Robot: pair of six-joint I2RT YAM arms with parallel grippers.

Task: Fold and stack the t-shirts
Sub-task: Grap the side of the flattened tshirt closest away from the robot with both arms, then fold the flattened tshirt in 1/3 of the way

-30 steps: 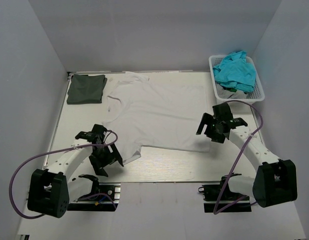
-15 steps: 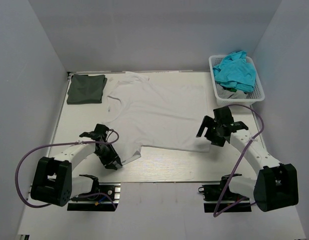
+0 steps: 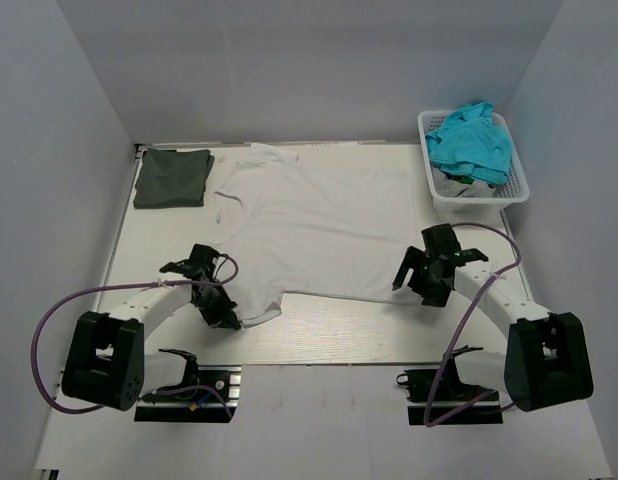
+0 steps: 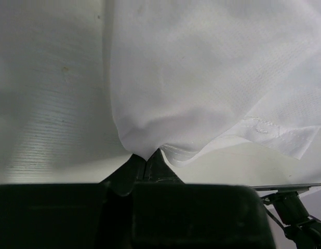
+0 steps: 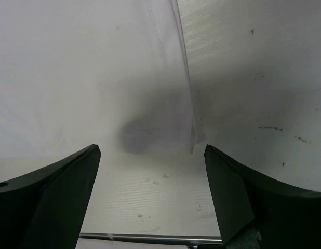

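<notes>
A white t-shirt lies spread flat on the table. My left gripper is at its near left corner. In the left wrist view that gripper is shut, with a peak of the white t-shirt pinched between the tips. My right gripper stands open low over the shirt's near right corner. In the right wrist view the white t-shirt ends just ahead of the open right gripper, with bare table between the fingers. A dark olive-green t-shirt lies folded at the back left.
A white basket holding teal cloth stands at the back right. Grey walls close in the table on three sides. A metal rail runs along the table's near edge.
My left gripper has closed on the white shirt's near left corner. My right arm has drawn back and down toward the shirt's near right corner, still open.
</notes>
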